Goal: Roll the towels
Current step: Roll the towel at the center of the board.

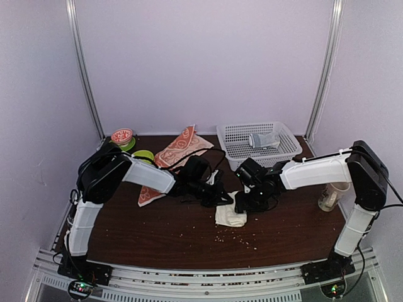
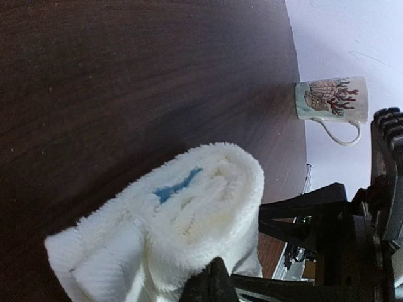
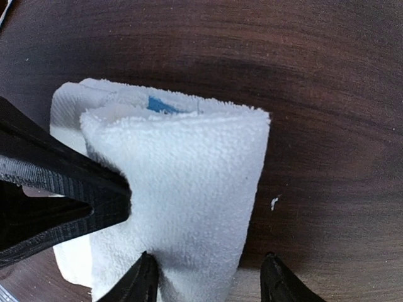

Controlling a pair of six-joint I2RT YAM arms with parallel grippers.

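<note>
**Cream-white towel [image 3: 182,182] rolled on the worktop [image 1: 157,229], in front of the basket [image 1: 228,135], with both tools at it.**

Left of the basket, the orange-red towel [image 1: 179,150] is spread flat. Its long axis slants from near-left to far-right, and one corner points at the back wall. In front of the basket, the left tool [image 3: 116,194] is closed, its tip pressed against the roll's side. In the right wrist view, the roll's long axis runs straight away from the right tool [image 3: 211,280], with the layered, blue-marked end facing away. The right tool is open, one finger on the cloth and the other beside it.
</note>
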